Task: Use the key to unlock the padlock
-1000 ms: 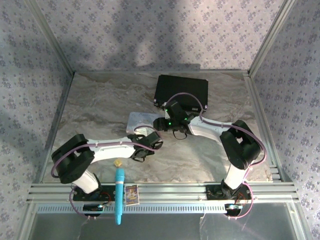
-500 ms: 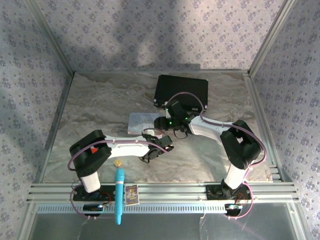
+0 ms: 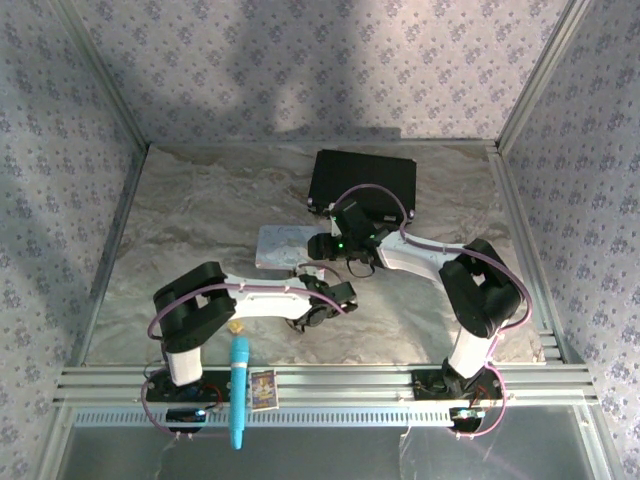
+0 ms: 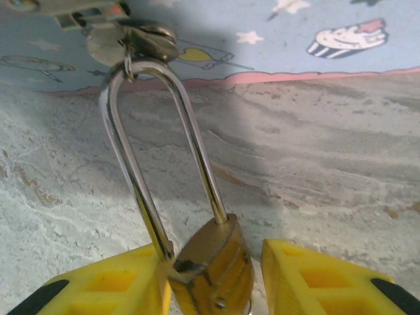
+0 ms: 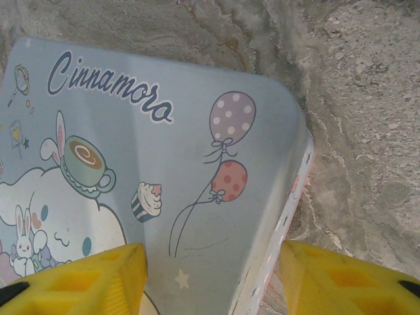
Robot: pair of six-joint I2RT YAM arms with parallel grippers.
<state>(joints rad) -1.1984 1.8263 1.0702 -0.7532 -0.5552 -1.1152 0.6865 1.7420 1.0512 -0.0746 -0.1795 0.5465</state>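
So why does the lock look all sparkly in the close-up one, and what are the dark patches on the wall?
Left wrist view: light glints off the padlock and its silver shackle, which throws a soft shadow on the table. Top external view: big dim shadows lie across the back wall. Right wrist view: the tin is sharp, the yellow fingers a little fuzzy.

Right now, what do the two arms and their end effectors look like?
Both the left arm and right arm have white links, bulky black joints and a thin purplish cable looping alongside. A green light glows near the right wrist. The left end effector and right end effector each carry two blocky yellow fingers with recessed pockets and black patches lower down.
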